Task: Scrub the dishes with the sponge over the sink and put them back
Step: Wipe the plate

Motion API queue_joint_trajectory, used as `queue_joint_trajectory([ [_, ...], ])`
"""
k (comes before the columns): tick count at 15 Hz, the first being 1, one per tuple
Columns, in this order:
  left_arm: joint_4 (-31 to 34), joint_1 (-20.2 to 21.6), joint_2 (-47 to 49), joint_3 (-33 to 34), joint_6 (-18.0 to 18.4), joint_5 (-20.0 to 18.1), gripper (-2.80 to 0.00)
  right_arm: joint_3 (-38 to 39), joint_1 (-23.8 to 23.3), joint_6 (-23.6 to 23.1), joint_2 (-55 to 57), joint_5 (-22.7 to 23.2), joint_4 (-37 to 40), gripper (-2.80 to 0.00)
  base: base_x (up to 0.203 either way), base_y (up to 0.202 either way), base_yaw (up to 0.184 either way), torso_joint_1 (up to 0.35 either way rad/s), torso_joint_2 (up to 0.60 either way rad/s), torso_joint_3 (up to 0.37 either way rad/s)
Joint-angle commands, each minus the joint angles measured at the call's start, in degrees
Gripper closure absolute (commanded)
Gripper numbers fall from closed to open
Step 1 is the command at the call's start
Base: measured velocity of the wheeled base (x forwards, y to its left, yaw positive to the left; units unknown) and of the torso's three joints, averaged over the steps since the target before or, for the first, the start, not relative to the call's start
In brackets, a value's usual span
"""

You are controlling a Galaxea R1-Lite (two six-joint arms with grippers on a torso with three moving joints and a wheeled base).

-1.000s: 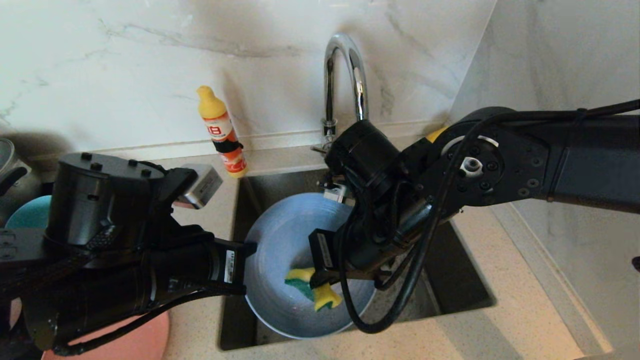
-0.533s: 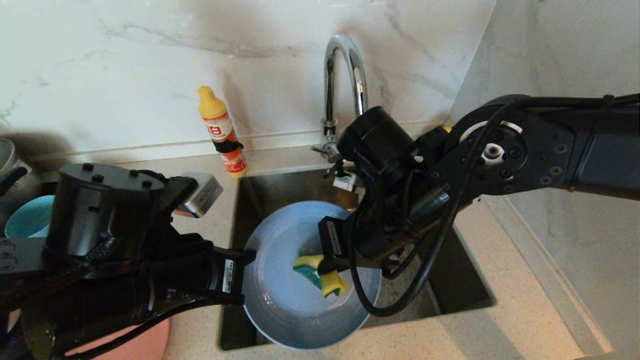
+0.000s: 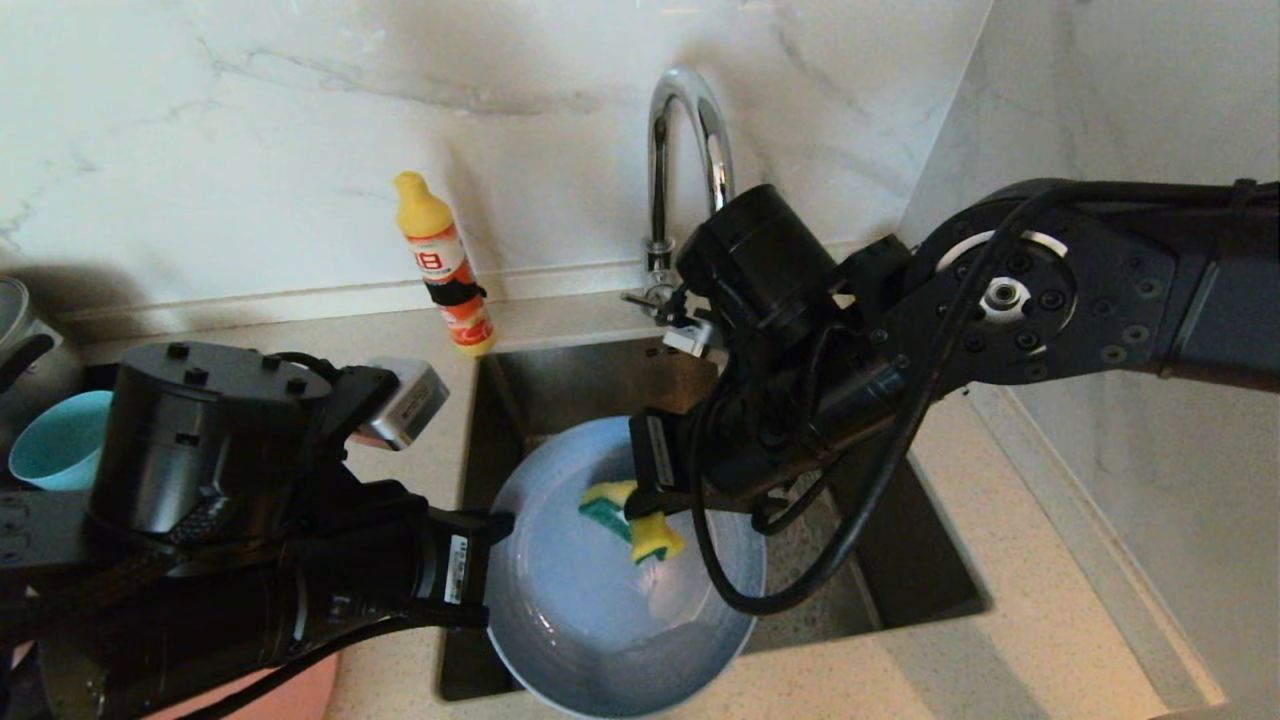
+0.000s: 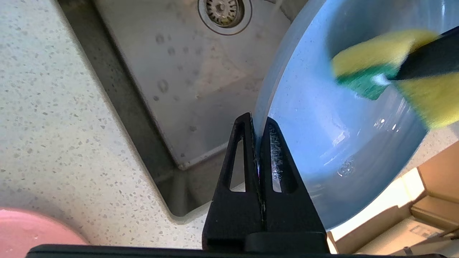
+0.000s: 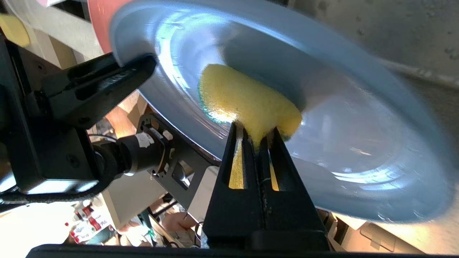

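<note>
The grey-blue plate (image 3: pixel 580 600) hangs tilted over the sink (image 3: pixel 590 380), its lower edge past the front rim. My left gripper (image 3: pixel 497 520) is shut on the plate's left rim; in the left wrist view this gripper (image 4: pixel 257 122) pinches the thin edge of the plate (image 4: pixel 322 118) above the steel sink (image 4: pixel 179 71). My right gripper (image 3: pixel 640 520) is shut on the bent yellow-and-green sponge (image 3: pixel 655 540), which presses on the plate's inner face. In the right wrist view the right gripper (image 5: pixel 256 130) squeezes the sponge (image 5: pixel 240 96) against the plate (image 5: pixel 358 118).
A yellow-capped soap bottle (image 3: pixel 445 265) stands behind the sink's left corner and the chrome tap (image 3: pixel 685 150) arches over its back. On the left counter are a teal bowl (image 3: pixel 55 440) and a salmon-pink plate (image 3: pixel 270 690). A marble wall rises close on the right.
The sponge has slid up the plate's face toward its far side as my right arm rose. The plate has sunk a little toward the front edge of the sink. Both grips are unchanged.
</note>
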Motion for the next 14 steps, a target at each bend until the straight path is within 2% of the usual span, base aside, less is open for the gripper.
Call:
queue_joint_trajectory([
  [1,-0.09,-0.17,0.02,0.06,-0.11,0.08,0.0,-0.13,1.57,0.16,1.47,0.03,-0.02,0.0,0.0,0.0,0.0,0.0,0.0,0.0],
  [7,-0.18,-0.08,0.2,-0.15,-0.2,0.13,0.0,0.12,5.25,0.23,2.69,-0.1,0.61,0.0,0.0,0.0,0.0,0.0,0.0,0.0],
  [12,-0.18,-0.08,-0.07,-0.78,-0.64,0.16,0.0,0.87,5.21,0.28,2.56,-4.3,3.84,0.0,0.0,0.0,0.0,0.0,0.0,0.0],
  [14,-0.18,-0.08,0.02,-0.88,-0.87,0.16,0.0,1.08,5.03,0.33,1.87,-4.61,5.71,0.0,0.0,0.0,0.0,0.0,0.0,0.0],
])
